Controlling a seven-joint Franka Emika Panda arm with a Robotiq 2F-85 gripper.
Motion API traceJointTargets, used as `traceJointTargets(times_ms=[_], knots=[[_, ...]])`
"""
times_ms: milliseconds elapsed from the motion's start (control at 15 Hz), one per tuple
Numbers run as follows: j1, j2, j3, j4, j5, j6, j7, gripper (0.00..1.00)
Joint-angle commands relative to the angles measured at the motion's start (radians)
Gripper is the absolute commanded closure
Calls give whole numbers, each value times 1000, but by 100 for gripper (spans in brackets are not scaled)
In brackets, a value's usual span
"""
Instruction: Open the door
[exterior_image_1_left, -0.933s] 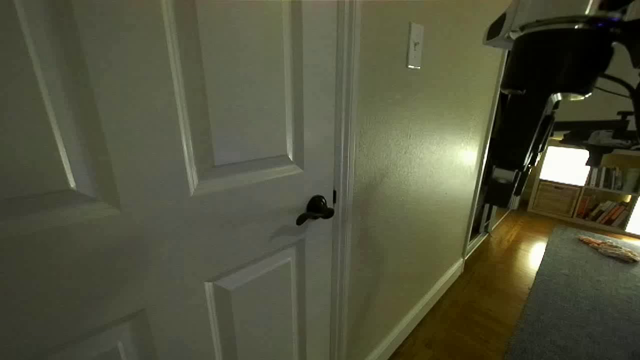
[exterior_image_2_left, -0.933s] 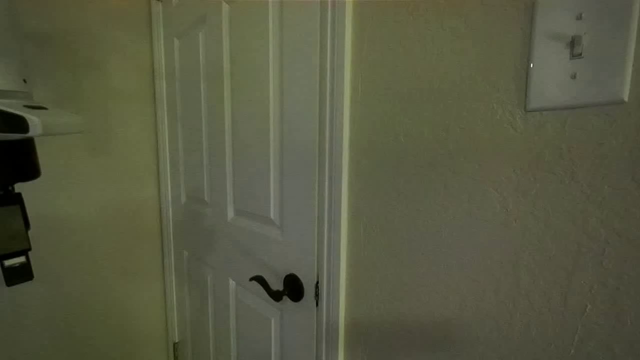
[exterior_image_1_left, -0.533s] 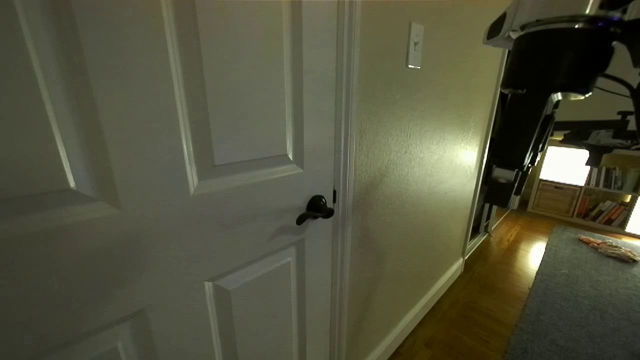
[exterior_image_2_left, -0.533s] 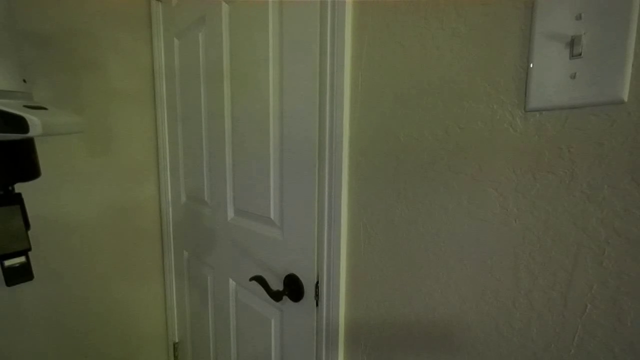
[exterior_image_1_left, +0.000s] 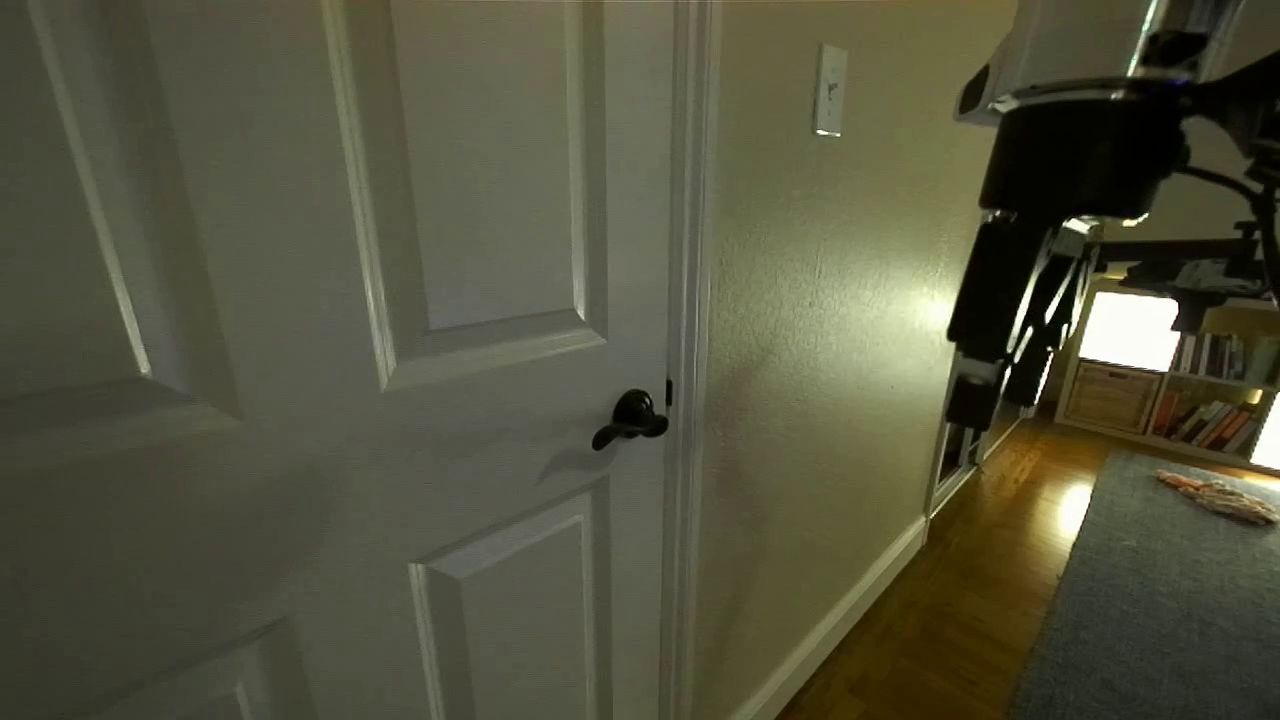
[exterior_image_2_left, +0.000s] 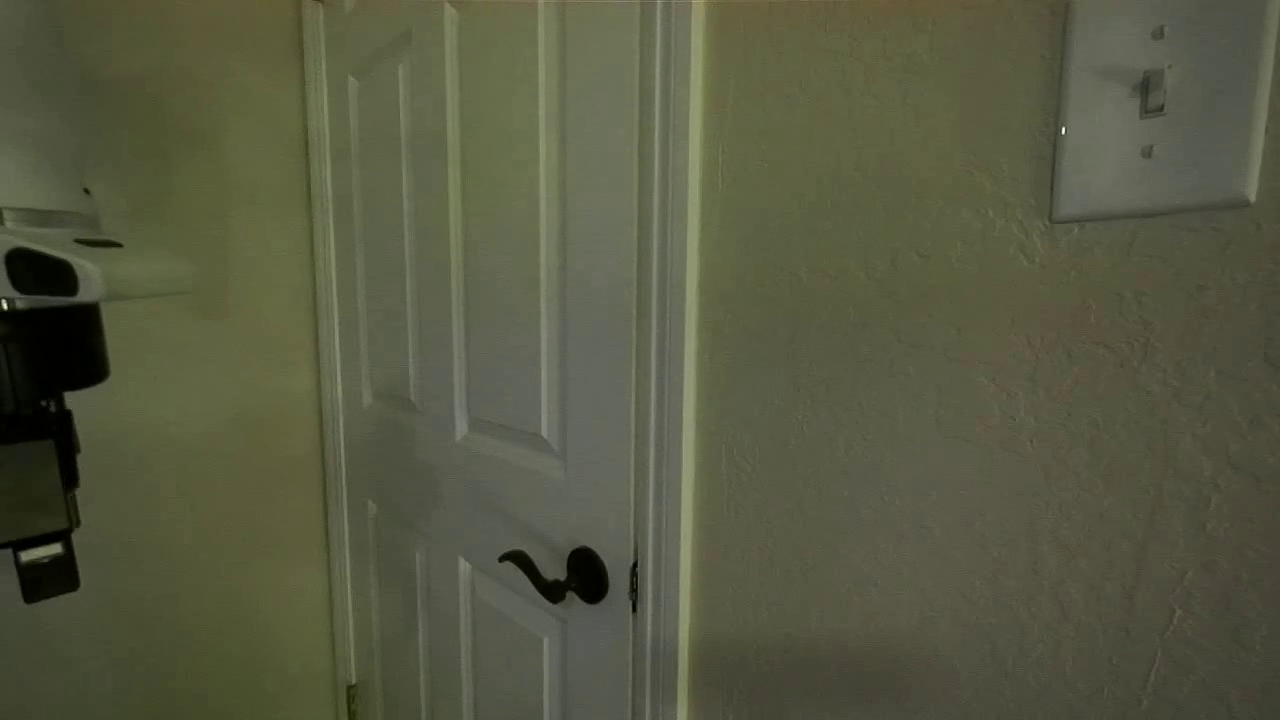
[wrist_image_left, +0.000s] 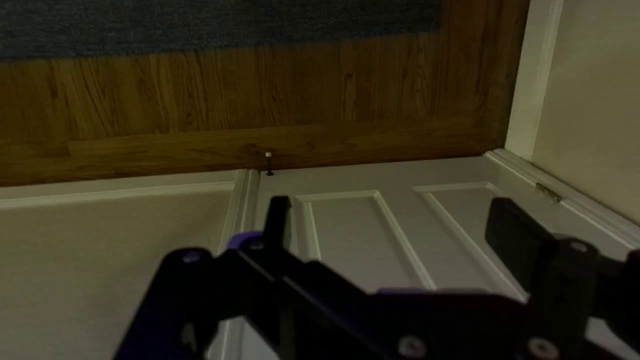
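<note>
Wood floor (exterior_image_1_left: 950, 610); gray-blue rug (exterior_image_1_left: 1150, 600) lying flat on it, bookshelf (exterior_image_1_left: 1220, 382) standing beyond.

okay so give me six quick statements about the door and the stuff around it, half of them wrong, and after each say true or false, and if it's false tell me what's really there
1. The door has a lever handle. True.
2. The door stands wide open. False: the door sits in its frame.
3. The tool is open. True.
4. The tool is clamped on the handle. False: the tool is well away from the handle.
5. A light switch is mounted on the wall. True.
6. The handle is white. False: the handle is dark.
</note>
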Motion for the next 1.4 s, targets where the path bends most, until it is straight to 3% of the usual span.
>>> traceJointTargets(times_ms=[0, 267, 800, 1067, 1133, 1333], knots=[[-33, 101, -20, 65, -27, 18, 107, 0], [-66, 219, -46, 154, -96, 59, 305, 0], [-22, 471, -133, 377, -83, 233, 542, 0], [6, 575, -166, 473, -85, 310, 517, 0], [0, 531, -162, 426, -60, 284, 489, 0], [4, 556, -167, 444, -57, 286, 485, 0]])
